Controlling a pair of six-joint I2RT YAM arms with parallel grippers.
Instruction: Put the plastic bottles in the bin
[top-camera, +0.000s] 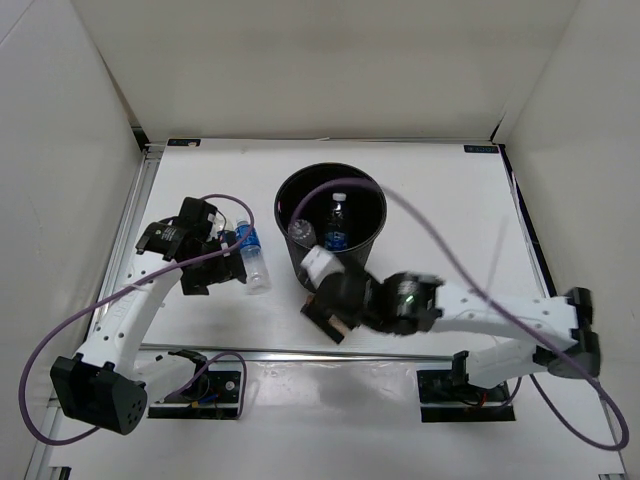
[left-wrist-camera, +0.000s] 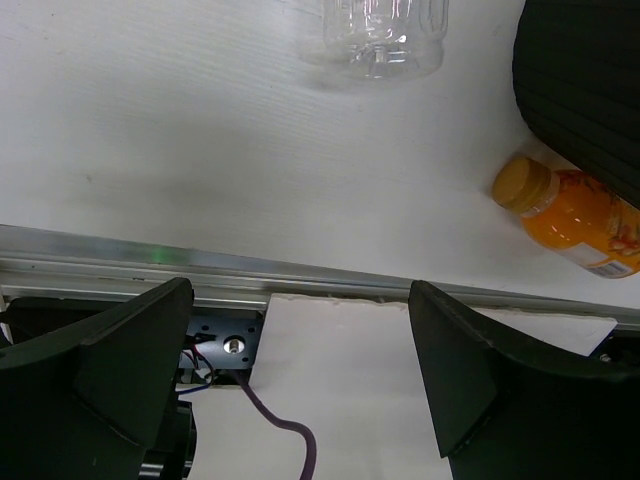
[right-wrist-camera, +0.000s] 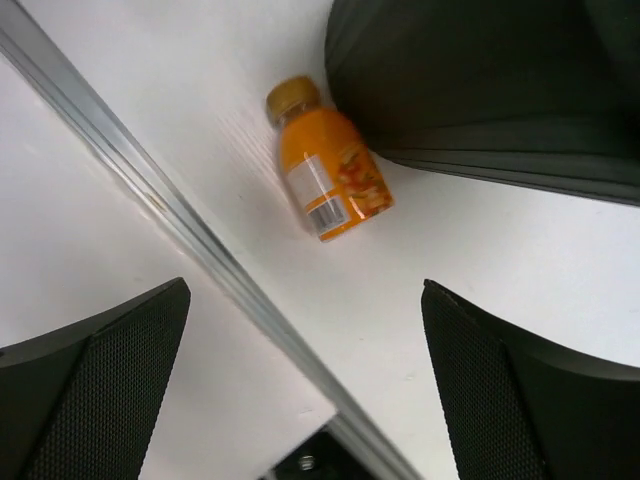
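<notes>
Top view
- Bin: black, round, standing upright at the middle of the white table
- Two bottles inside the bin: one with a blue label, one clear against the left wall
- Clear bottle, blue label, lying on the table left of the bin and apart from it
- Left gripper: just beside that bottle; finger state cannot be told from here
- Right gripper: raised, at the near side of the bin (its fingers are hard to make out)
- Metal rail: runs across the table's near edge

Left wrist view
- Left gripper: fingers spread wide, nothing between them
- Clear bottle: base end showing at the top edge, well ahead of the fingers
- Orange bottle: lying on its side at the foot of the bin

Right wrist view
- Right gripper: fingers wide apart, holding nothing
- Orange bottle: on its side with its cap on, lying on the table between the bin's wall and the rail, close against the bin
</notes>
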